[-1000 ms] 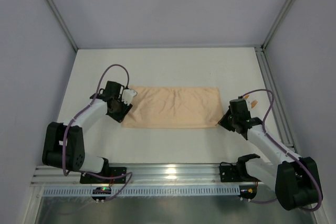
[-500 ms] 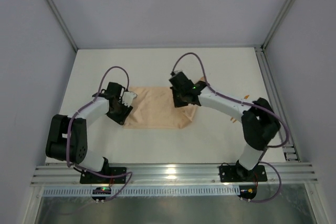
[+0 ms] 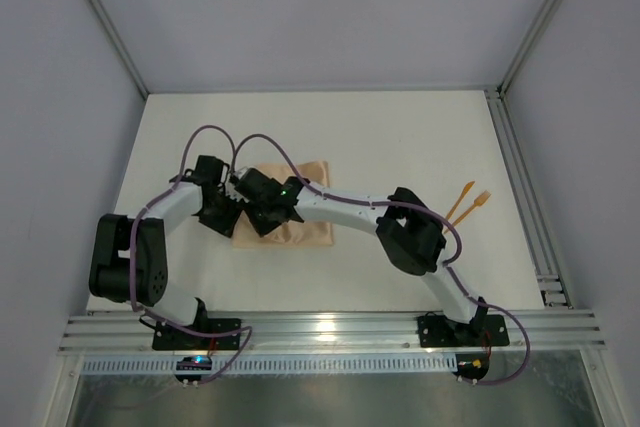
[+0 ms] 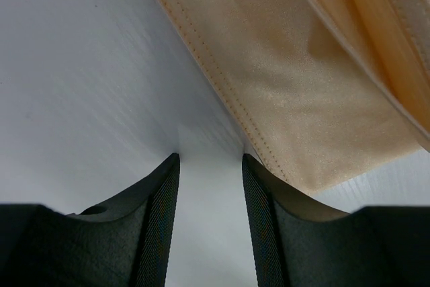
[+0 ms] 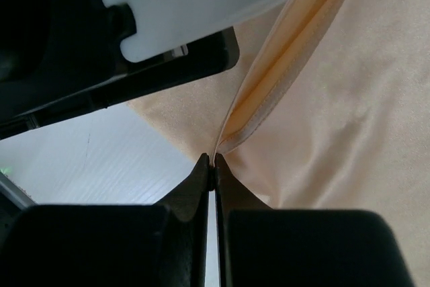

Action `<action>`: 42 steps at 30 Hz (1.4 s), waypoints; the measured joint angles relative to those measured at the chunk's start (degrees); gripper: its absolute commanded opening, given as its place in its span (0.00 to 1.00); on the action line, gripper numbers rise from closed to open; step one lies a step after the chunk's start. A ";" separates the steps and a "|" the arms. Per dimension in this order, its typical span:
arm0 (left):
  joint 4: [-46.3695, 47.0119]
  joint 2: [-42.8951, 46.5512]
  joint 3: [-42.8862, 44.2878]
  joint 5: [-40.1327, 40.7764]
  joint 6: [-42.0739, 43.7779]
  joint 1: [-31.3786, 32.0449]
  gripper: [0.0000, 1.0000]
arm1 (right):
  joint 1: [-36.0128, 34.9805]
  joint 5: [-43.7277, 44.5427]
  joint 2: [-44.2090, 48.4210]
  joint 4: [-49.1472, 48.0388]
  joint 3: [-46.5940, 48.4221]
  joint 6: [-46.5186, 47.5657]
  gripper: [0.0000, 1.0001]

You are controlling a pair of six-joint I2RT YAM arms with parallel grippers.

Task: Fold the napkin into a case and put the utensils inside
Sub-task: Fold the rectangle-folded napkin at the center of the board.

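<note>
Left of centre in the overhead view, right gripper pinching the napkin by a folded edge, left gripper sitting parted and empty beside its corner, utensils lying at right.

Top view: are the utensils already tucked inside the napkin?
No, the two orange utensils lie on the bare table off to the right, well apart from the folded napkin.
</note>
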State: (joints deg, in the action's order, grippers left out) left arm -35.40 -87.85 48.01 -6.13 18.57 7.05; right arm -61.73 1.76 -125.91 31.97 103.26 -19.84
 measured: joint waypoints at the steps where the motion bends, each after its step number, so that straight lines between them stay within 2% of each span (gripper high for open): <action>1: -0.02 -0.07 0.09 -0.11 -0.15 -0.13 0.44 | 0.15 -0.68 -0.20 -0.22 0.00 -0.17 0.03; 4: -0.02 -0.11 0.15 -0.42 -0.22 -0.46 0.44 | 0.48 -2.08 -0.50 -1.03 0.02 -0.42 0.03; 12: -0.11 -0.42 0.50 -2.14 -0.46 -2.64 0.27 | 0.20 -4.83 -0.26 -8.22 -0.92 -3.45 0.03; 14: -0.20 -0.42 0.50 -2.73 -0.52 -3.41 0.19 | 0.20 -5.64 0.11 -10.56 -2.19 -4.76 0.03; 17: -0.48 -0.79 0.74 -3.26 -0.63 -4.00 0.13 | 0.20 -6.93 0.26 -12.28 -3.50 -6.38 0.03; 28: -0.94 -1.88 1.81 -4.63 -0.66 -4.59 0.14 | 0.20 -10.23 -0.28 -16.70 -3.74 -12.59 0.04; 30: -0.94 -1.88 1.81 -4.66 -0.66 -4.70 0.16 | 0.20 -10.36 -1.38 -17.38 -3.52 -14.69 0.07; 33: -0.94 -1.88 1.84 -4.68 -0.74 -5.33 0.20 | 0.20 -10.36 -2.56 -17.35 -3.41 -16.50 0.19; 34: -0.94 -1.86 1.84 -4.63 -0.79 -5.66 0.22 | 0.20 -10.38 -2.93 -17.29 -3.41 -17.00 0.27; 35: -0.96 -1.81 1.86 -4.55 -0.79 -6.01 0.25 | 0.20 -10.36 -3.17 -17.14 -3.41 -17.62 0.44; 36: -1.03 -1.75 1.86 -4.37 -0.74 -6.23 0.26 | 0.20 -10.38 -3.32 -17.03 -3.41 -18.34 0.49; 38: -1.42 -1.27 1.90 -3.87 -0.74 -6.58 0.30 | 0.20 -10.47 -3.37 -17.00 -3.41 -18.45 0.56; 42: -2.12 0.31 2.36 -2.56 -0.50 -6.82 0.34 | 0.20 -11.02 -3.34 -17.20 -3.26 -18.36 0.60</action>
State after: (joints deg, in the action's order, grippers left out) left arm -37.52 -87.55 50.37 -8.69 18.06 0.23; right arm -61.54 -9.26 -129.25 14.76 100.01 -38.20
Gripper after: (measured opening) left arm 0.325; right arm 0.580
